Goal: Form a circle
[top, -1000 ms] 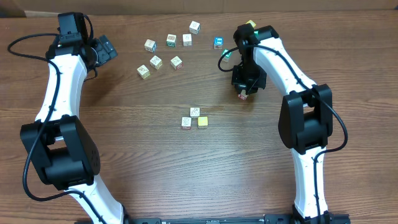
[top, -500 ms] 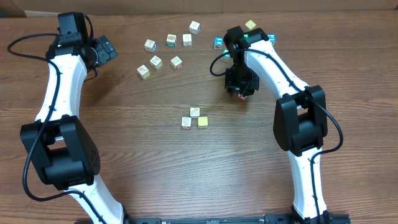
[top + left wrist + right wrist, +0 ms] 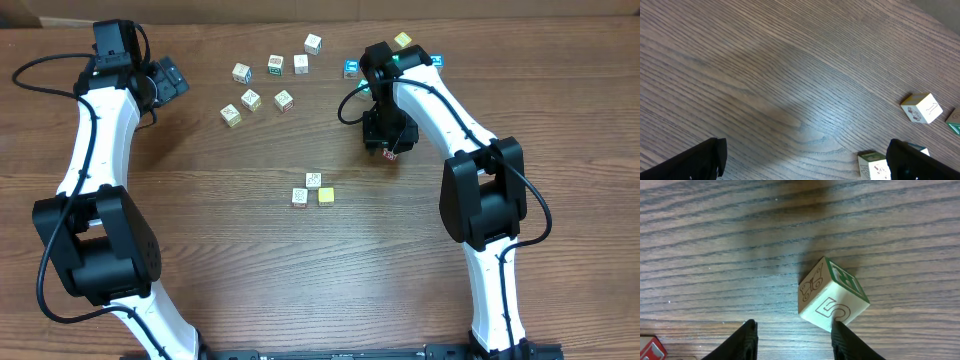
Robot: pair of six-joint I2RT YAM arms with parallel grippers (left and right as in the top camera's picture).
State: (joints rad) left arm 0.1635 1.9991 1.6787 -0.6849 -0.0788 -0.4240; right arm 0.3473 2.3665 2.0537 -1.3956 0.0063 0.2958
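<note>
The circle, a tight little clump of three picture cubes, sat near the middle of the table, well apart from both arms. The right gripper hung over the wood up and to the right of it, jaws parted and gripping nothing. Its wrist view showed a cube marked 5 lying tilted just ahead of the fingertips, nearer the right-hand one. The left gripper was off at the far left, jaws spread wide and empty, beside the loose scatter of cubes.
</note>
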